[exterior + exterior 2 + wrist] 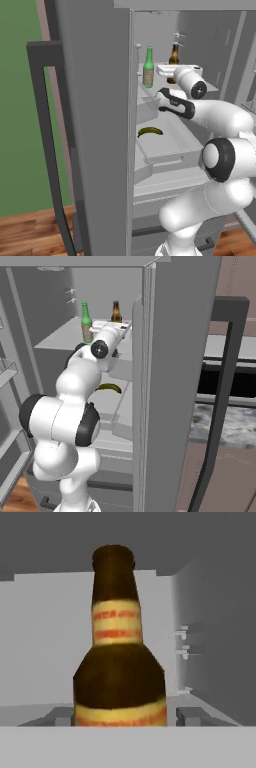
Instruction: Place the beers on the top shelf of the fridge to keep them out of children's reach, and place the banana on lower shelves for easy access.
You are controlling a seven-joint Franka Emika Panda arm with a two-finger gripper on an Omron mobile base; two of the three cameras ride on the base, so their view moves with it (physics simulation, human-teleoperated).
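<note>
You have the fridge (pixel 95 125) open in front of you, its top shelf (pixel 57 338) carrying both beers: the green bottle (pixel 148 68) standing free at about nine o'clock of the amber bottle (pixel 173 59), which sits upright further in. The banana (pixel 150 131) already lies on the lower shelves (pixel 167 142), at six o'clock below the bottles. Your gripper (pixel 122 717) is right up at the amber bottle, a finger tip (pixel 192 716) showing at either side of its body with a sliver of gap, so the jaws look parted around it rather than clamped; whether the pads touch the glass you cannot tell. The danger is in backing out: drag the hand sideways or tilt it and a finger could clip the amber bottle, tip it, or knock it into the green one. The base views show you both bottles, the banana and the arm's reach; the hand view alone shows the fingers flanking the body.
</note>
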